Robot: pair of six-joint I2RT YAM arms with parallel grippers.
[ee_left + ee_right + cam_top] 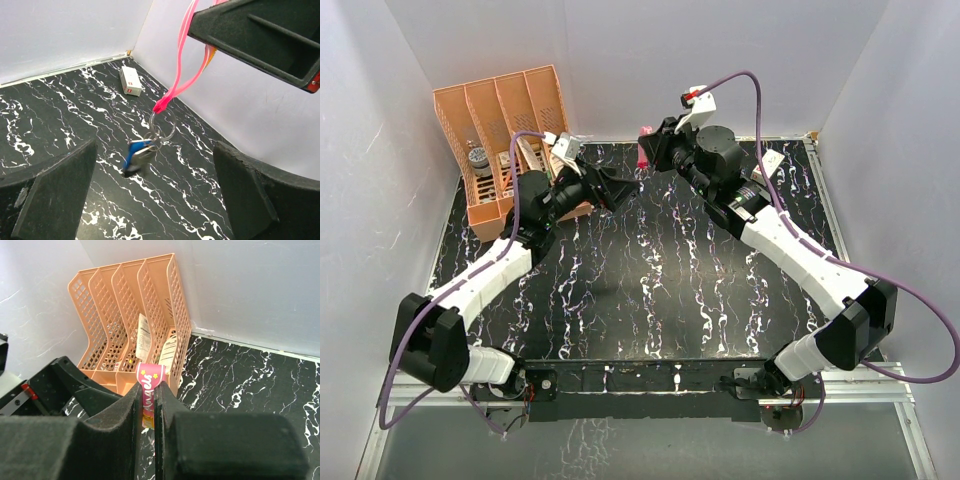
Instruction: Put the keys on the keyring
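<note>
The thin pink-red strap (162, 105) of the keyring hangs in the air at the upper middle of the left wrist view. It is pinched at its top by the right gripper (148, 395), whose jaws are drawn narrow on the strap's starred pink end. A thin metal split ring (162, 125) dangles from the strap's knotted lower end. The small blue-headed key (132, 152) and a darker grey key (146, 156) hang from that ring, above the black marbled worktop (60, 115). Both keys are blurred, so I cannot tell whether they sit fully on the ring's coil or only hook over it. The left gripper (615, 190) stands wide open and holds nothing, its two pads flanking the dangling bunch from below.

The blur suggests the bunch is swinging. If the left gripper closed now, it could catch the ring askew or miss the keys. A pull downwards or sideways on the keys could also drag the slick strap out of the right gripper's narrow pinch. The lot would then drop onto the worktop, perhaps near the small white box (131, 81) at the upper middle. A key only half wound on might also slip off the ring when jolted. The orange mesh file rack (125, 315) is well apart and poses no hazard.
</note>
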